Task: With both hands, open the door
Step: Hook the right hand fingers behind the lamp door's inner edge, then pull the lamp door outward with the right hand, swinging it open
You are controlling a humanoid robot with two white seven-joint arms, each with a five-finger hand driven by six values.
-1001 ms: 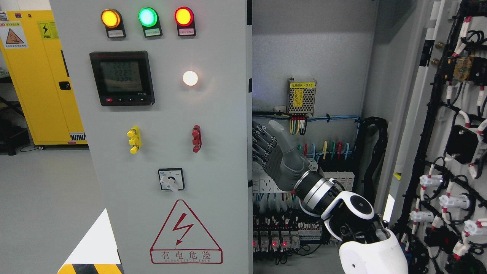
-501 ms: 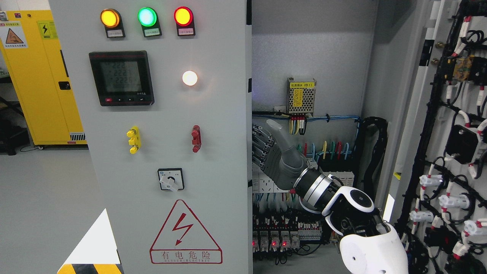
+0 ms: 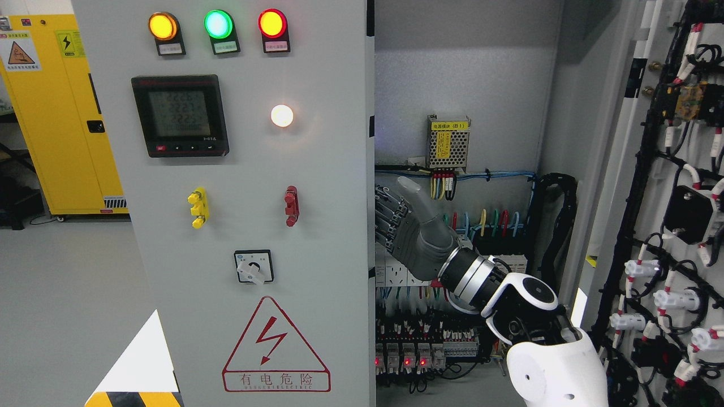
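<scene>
Grey door [image 3: 249, 186] edge under right hand [image 3: 404, 229] fingers [image 3: 384, 212], cabinet interior [image 3: 458, 85] behind.

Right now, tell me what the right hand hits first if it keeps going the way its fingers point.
Probably the left door: the right hand has its fingers at that door's inner edge, though contact is unclear.

three lamps [image 3: 218, 25] on top, one meter [image 3: 180, 115], one hand [image 3: 410, 234]

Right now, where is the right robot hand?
In the head view, the right robot hand is right of centre, at the left door's inner edge, in front of the cabinet wiring.
</scene>
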